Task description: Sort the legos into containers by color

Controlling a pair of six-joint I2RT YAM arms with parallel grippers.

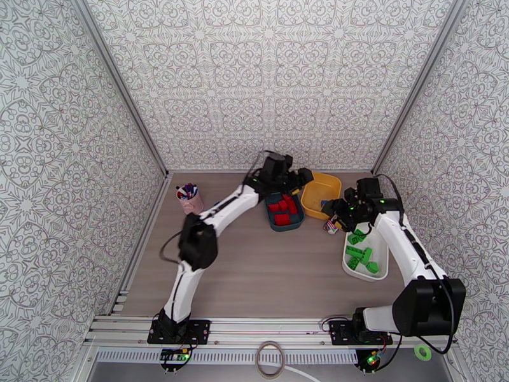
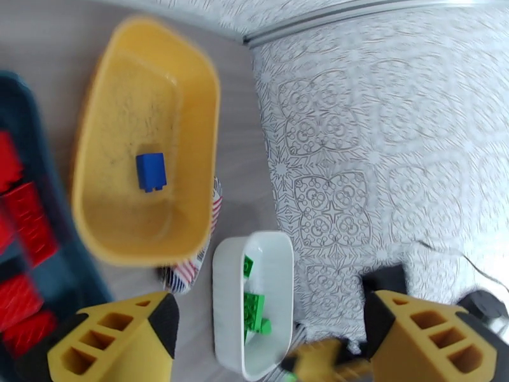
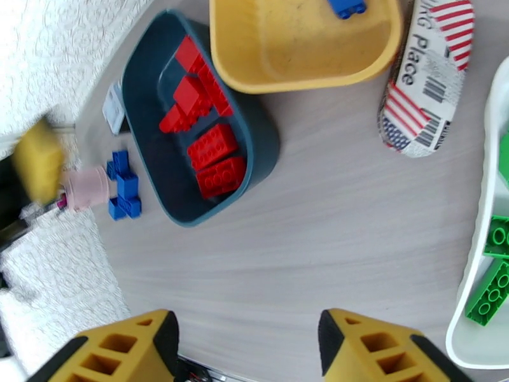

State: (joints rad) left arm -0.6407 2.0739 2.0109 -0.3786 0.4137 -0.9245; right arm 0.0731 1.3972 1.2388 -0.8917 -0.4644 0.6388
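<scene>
the dark teal tub (image 3: 257, 138) stands toward the far end of the table (image 1: 254, 281), and every place here is told from it. the red bricks (image 3: 213, 154) lie inside its rim; none of them hangs over the edge.

the yellow tub (image 3: 286, 52) stands just to the right of the teal tub, rim close against rim; if they touch, one cannot tell. a blue brick (image 2: 151, 171) lies on its floor. more blue bricks (image 3: 123, 186) lie on the table just beside the teal tub, on the long side turned away from the yellow tub. a small white-grey gadget (image 3: 114, 108) sits by that same edge. the pink cup (image 1: 191, 202) is well apart to the left.

the white tub (image 2: 226, 300) stands to the right of the teal tub and nearer to the arm bases, apart from it, with the green bricks (image 2: 254, 308) inside. a striped packet (image 3: 426, 90) lies beyond the yellow tub as seen from the teal tub, between the yellow and the white tubs.

the left gripper (image 2: 270, 326) hangs above the far right end of the teal tub, its fingers spread wide with nothing between them. the right gripper (image 3: 248, 332) hangs to the right of the teal tub, on its nearer side, over bare table, fingers apart and empty.

the broad strip of table on the near side of the teal tub is open.
</scene>
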